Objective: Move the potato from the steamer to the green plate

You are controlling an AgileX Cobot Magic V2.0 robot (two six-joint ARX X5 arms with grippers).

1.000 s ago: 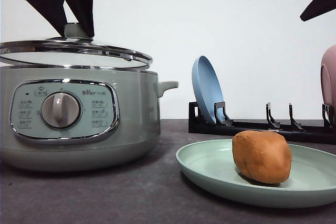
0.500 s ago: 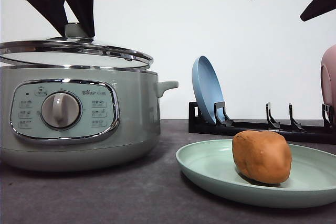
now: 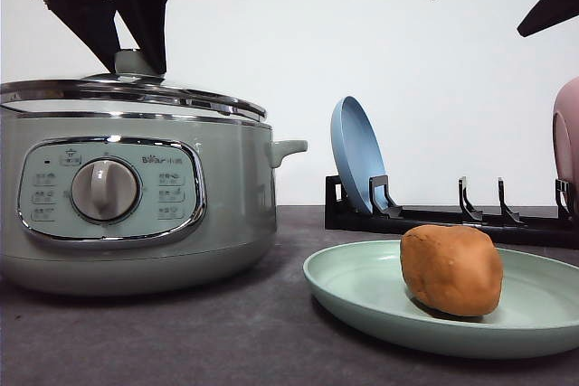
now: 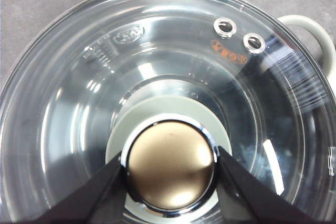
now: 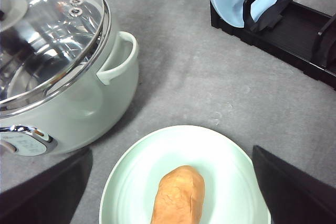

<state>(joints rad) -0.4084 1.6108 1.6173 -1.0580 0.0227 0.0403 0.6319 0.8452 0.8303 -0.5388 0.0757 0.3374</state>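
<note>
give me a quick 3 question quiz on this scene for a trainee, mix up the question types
1. True or false: the potato lies on the green plate.
2. What do the left gripper fingers flank? A) the steamer's side handle B) the knob of the glass lid C) the blue plate
3. Fill in: the blue plate stands on edge in the black ____ behind the green plate.

Key
1. True. The potato rests on the plate, apart from the steamer.
2. B. In the left wrist view the fingers sit on either side of the lid knob, with the lid on top of the steamer.
3. rack
</note>
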